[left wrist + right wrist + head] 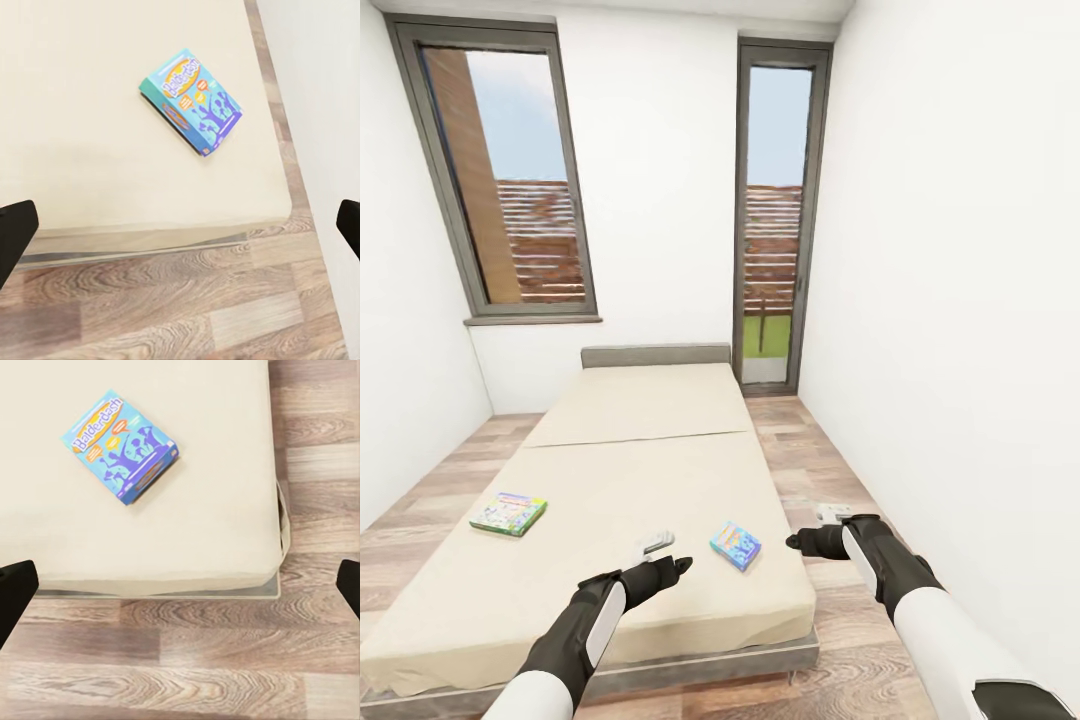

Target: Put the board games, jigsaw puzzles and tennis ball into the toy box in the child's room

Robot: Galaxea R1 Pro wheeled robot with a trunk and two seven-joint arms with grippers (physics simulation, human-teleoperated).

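The bed (630,470) fills most of the narrow room, with plank floor (830,470) strips along both sides. A blue board game (735,545) lies near its foot-end right corner, a green one (508,514) by the left edge. Left gripper (665,556) and right gripper (812,528) hover spread apart, empty.

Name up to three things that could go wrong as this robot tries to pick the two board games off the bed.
1. The blue board game lies flat on the soft mattress; open jaws may press it in or push it rather than grip it.
2. It sits near the bed's right edge, so a nudge might slide it onto the wood floor.
3. The green board game lies far to the left, possibly beyond the left gripper without moving the base.
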